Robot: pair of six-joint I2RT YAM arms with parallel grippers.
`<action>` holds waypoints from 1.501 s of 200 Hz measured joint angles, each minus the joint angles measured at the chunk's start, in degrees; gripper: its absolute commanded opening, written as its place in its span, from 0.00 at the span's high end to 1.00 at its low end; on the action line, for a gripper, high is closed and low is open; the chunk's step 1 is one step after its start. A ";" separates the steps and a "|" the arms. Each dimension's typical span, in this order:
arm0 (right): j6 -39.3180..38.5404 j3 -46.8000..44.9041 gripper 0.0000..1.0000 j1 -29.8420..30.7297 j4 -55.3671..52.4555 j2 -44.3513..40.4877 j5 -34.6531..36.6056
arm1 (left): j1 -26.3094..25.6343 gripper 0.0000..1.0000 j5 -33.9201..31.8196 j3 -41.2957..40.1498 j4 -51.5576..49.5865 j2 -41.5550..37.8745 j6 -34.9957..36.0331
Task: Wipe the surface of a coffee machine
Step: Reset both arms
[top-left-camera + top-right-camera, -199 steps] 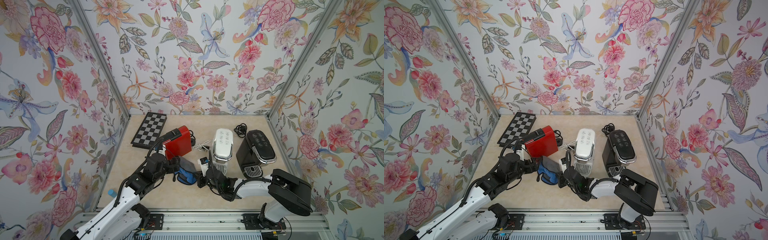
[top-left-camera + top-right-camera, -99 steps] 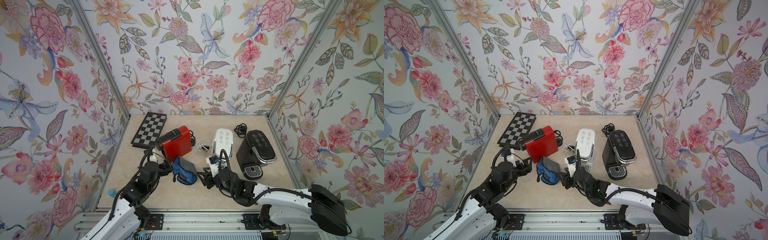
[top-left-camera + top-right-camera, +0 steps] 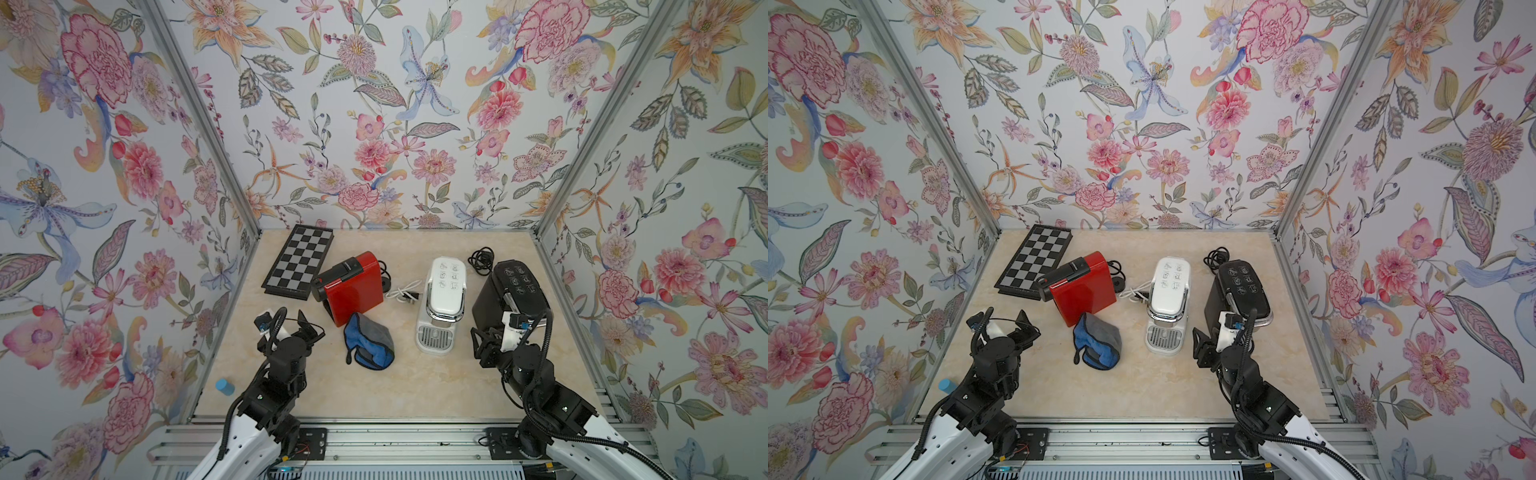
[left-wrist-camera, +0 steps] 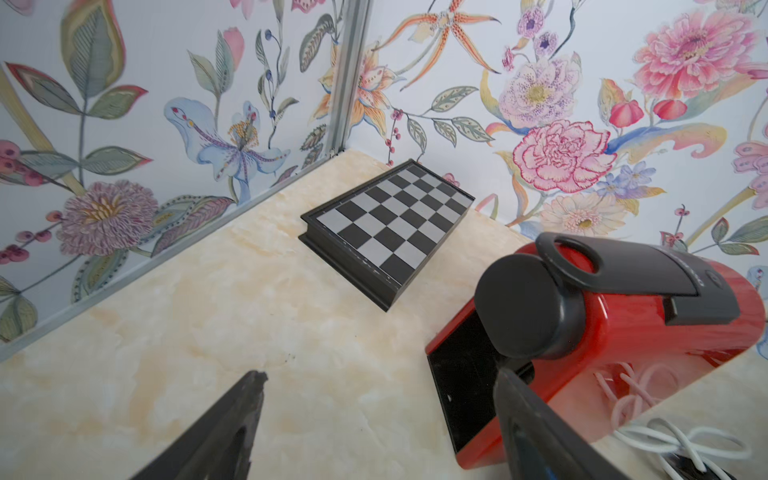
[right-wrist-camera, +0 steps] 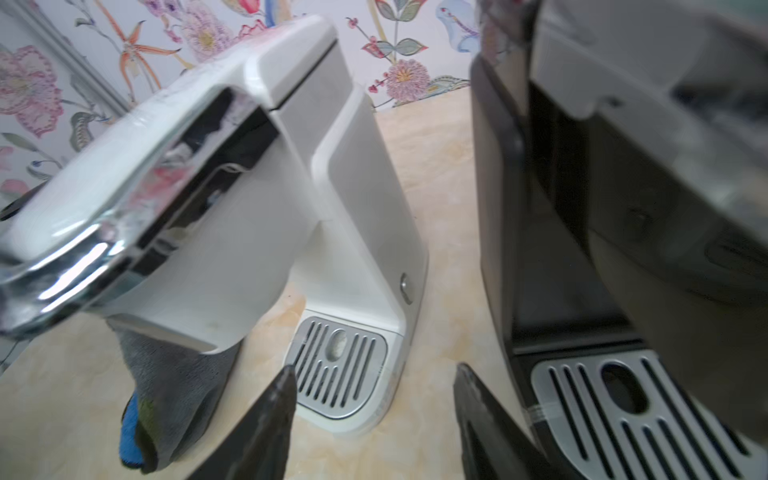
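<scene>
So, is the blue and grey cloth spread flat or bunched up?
Bunched up: the blue and grey cloth lies in a crumpled heap, folds overlapping.

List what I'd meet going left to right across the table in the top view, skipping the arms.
chessboard → red machine → white cable → white machine → black machine

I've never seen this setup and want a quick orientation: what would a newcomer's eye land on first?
The loud floral wallpaper on the walls strikes first. On the table, a red coffee machine, a white coffee machine and a black coffee machine sit side by side, with a crumpled blue-grey cloth lying just in front of the red one. The left tool and right tool hang open, holding nothing.
</scene>
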 measured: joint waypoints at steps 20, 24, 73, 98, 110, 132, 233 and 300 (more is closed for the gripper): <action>-0.87 0.37 0.36 -12.04 -0.04 1.53 -5.18 | 0.98 0.01 -4.46 -2.32 4.90 0.46 4.11; -0.92 0.46 0.36 -14.21 0.55 2.08 -6.29 | 1.25 0.01 -5.22 -3.04 5.95 0.63 5.57; -2.56 1.31 0.34 -35.19 14.47 14.43 -22.60 | 5.42 0.01 -7.54 -11.43 17.11 0.72 12.79; -4.28 2.47 0.34 -36.24 19.10 20.20 -23.96 | 7.50 0.01 -7.26 -11.52 20.37 0.15 13.97; -4.74 2.51 0.34 -36.48 21.31 22.16 -23.80 | 8.33 0.01 -6.54 -11.74 22.36 0.09 14.58; -5.18 2.49 0.33 -37.44 26.45 26.84 -21.84 | 9.62 0.01 -5.55 -12.76 25.53 0.37 16.22; -5.40 7.76 0.31 -38.05 21.29 43.10 -18.73 | 17.73 0.01 1.49 -15.39 42.18 15.23 24.48; -6.21 7.78 0.31 -35.15 19.39 39.52 -15.89 | 22.47 0.01 8.59 -15.63 56.65 33.35 25.05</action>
